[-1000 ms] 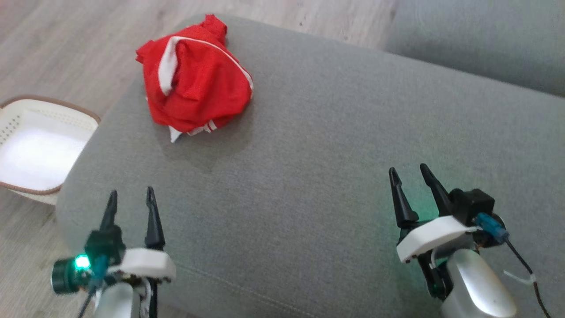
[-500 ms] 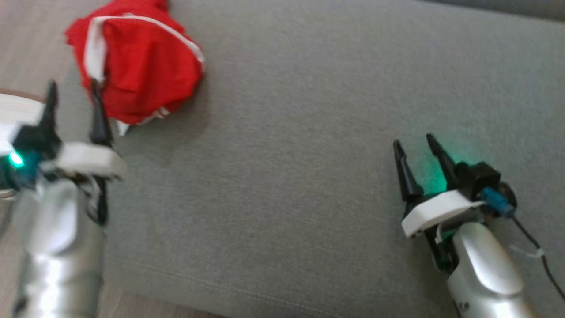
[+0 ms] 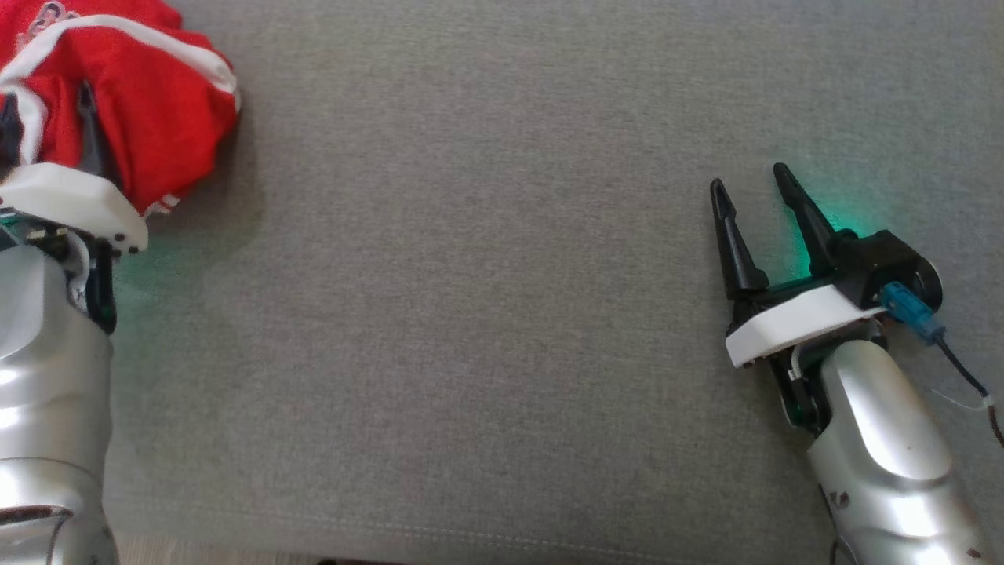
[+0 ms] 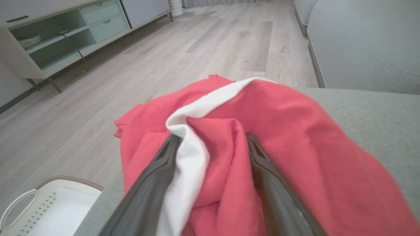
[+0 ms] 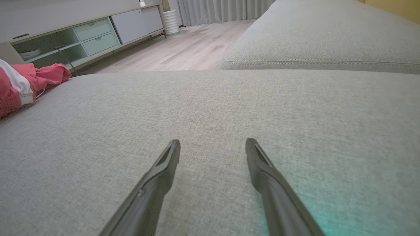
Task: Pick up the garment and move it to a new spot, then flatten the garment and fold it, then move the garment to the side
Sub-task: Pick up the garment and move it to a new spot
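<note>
The red and white garment (image 3: 149,102) lay bunched at the far left of the grey sofa (image 3: 486,314), close to its edge. The left end effector (image 3: 47,118) had its fingers apart, poked into the cloth with a fold between them. The right end effector (image 3: 749,180) was apart too, over bare sofa, well away from the garment. Lots of free sofa lay between them. The left wrist view showed the floor (image 4: 213,42) past the edge and a white basket (image 4: 49,203) down beside it.

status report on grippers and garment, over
Left gripper open, straddling fold of crumpled red-and-white garment. Right gripper open above grey fabric cushion. Nothing blocking.
</note>
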